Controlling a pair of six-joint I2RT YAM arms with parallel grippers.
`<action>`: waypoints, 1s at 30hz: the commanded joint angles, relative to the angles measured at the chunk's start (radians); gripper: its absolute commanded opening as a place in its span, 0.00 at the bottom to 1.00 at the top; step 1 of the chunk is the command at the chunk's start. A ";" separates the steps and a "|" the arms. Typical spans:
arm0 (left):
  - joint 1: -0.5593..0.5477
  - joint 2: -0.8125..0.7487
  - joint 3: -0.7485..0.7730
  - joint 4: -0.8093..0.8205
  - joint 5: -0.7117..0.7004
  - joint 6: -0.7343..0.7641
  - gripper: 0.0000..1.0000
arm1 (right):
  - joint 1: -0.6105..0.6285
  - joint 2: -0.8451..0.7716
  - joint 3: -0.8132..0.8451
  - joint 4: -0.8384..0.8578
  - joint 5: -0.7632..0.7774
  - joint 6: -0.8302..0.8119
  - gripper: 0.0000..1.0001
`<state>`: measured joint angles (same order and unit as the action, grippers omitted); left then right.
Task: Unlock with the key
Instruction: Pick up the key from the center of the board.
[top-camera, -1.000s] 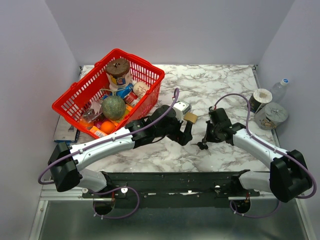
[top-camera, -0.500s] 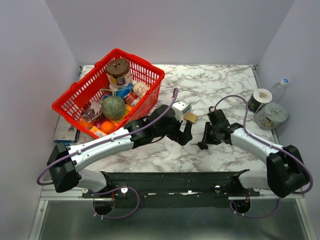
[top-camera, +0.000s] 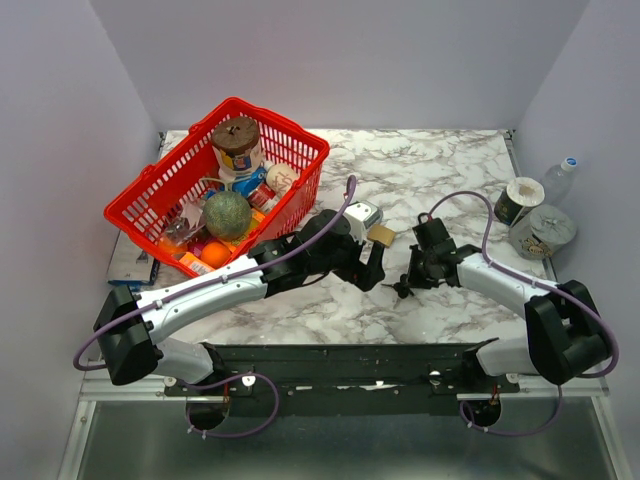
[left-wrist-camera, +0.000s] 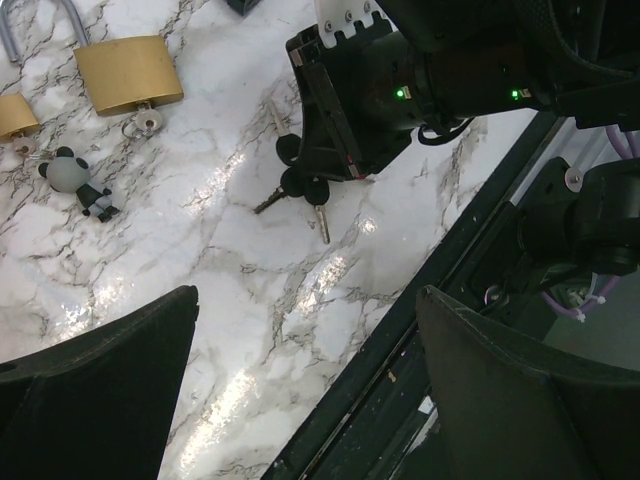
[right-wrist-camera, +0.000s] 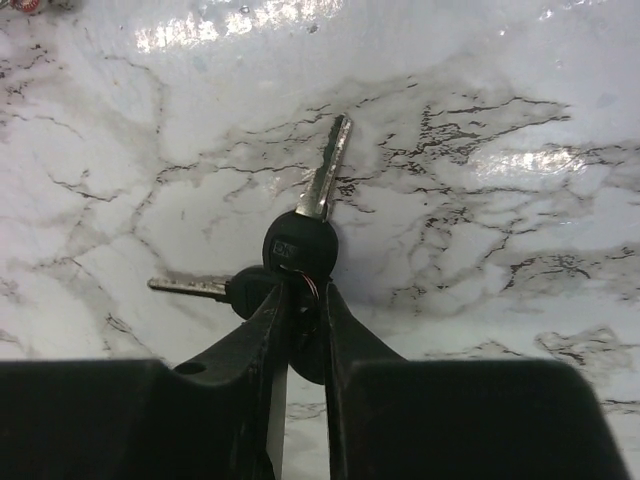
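The right jaws pinch the keys (right-wrist-camera: 300, 245) by their black heads on the marble bench (right-wrist-camera: 520, 80), centre of the right wrist view. The left jaws stand wide open; a brass padlock (left-wrist-camera: 128, 72) and panda charm (left-wrist-camera: 75, 180) lie upper left in their view.

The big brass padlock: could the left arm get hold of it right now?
Probably yes. The left gripper hangs open over the marble and the big padlock lies uncovered just ahead. The right gripper sits off to one side at the keys, not between them.
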<state>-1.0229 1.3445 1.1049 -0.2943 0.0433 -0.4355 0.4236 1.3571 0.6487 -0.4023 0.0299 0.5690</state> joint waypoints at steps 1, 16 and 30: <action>0.000 -0.019 0.007 0.000 0.020 -0.003 0.97 | -0.003 0.005 -0.015 -0.007 0.001 0.005 0.15; 0.000 -0.068 -0.023 0.072 0.107 0.038 0.97 | -0.003 -0.291 0.052 0.040 -0.327 -0.032 0.01; 0.003 -0.234 -0.112 0.233 0.312 0.136 0.99 | -0.003 -0.504 0.210 0.046 -0.772 -0.093 0.01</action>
<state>-1.0229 1.1408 1.0191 -0.1314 0.2443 -0.3420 0.4232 0.8986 0.8093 -0.3702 -0.5465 0.5072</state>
